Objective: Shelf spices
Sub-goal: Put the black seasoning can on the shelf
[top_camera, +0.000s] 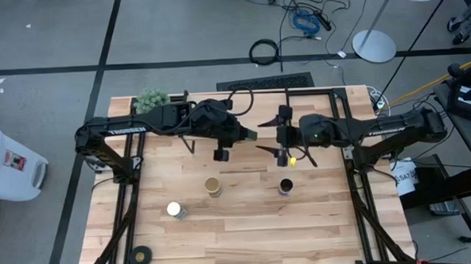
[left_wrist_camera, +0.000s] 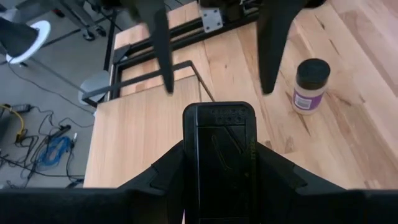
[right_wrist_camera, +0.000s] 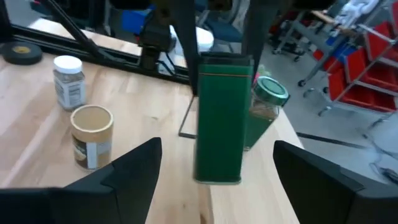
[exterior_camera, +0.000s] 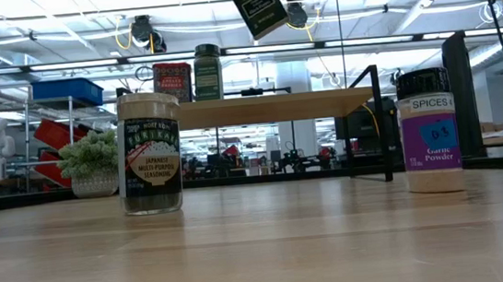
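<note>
The left gripper is clamped on a square tin, a tall flat-sided metal box with a pressed lid that looks dark from above and deep green from the right wrist. The tin hangs tilted in the air above the shelf, clear of its pale, smooth wooden board; its white label is too small to read. Two spices stand on that board, which rests on thin black metal legs: a red tin whose print is too small to read, and just beside it a glass jar with a green lid. The right gripper hovers right next to the left one, fingers spread wide with the tin between them. On the plank tabletop in front of the shelf are three round containers, set well apart. A tan-topped cylinder reads "JAPANESE MULTI-PURPOSE SEASONING". A clear jar with a black ribbed lid reads "SPICES" and "Garlic Powder" on a purple label. The third is a white-lidded jar.
</note>
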Available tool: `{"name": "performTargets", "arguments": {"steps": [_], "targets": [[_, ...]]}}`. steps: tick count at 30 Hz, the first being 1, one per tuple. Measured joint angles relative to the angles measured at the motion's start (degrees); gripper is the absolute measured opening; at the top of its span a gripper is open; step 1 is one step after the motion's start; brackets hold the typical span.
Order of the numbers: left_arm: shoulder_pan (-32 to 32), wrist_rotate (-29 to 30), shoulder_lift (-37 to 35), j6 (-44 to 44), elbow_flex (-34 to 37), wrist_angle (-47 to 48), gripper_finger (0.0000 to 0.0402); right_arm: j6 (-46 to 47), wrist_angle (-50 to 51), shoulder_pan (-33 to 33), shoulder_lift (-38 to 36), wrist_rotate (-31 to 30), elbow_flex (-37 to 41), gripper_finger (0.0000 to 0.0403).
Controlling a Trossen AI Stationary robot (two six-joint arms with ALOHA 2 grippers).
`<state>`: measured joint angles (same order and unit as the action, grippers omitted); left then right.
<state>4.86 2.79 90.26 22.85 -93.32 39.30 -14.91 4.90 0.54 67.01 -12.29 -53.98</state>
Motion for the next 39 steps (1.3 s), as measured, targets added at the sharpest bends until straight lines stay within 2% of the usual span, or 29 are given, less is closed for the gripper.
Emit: {"name": "performTargets", "arguments": {"steps": [3, 14, 23, 27, 39], "targets": [[0.0, 0.0, 0.0, 0.1, 0.0, -0.4, 0.0145, 0.2, -0.7, -1.6, 0.8, 3.6, 0.0, 0.0297], [1.6, -0.3, 0.3, 1.2, 0.0, -2.7, 0.0145, -2.1, -6.5, -3.3, 4.3, 3.4, 0.0, 0.0291], [3.6, -3.7, 0.3, 1.8, 0.1, -2.4, 0.0145, -1.1, -7.3, -4.7, 5.9, 3.8, 0.0, 0.0225], [4.0, -4.1, 0.3, 1.9, 0.1, -2.4, 0.0145, -0.8, -7.3, -5.7, 6.1, 6.0, 0.0, 0.0196], [4.0, -4.7, 0.3, 1.7, 0.1, -2.6, 0.0148, -1.6, -8.1, -5.9, 6.2, 6.3, 0.0, 0.0133]]}}
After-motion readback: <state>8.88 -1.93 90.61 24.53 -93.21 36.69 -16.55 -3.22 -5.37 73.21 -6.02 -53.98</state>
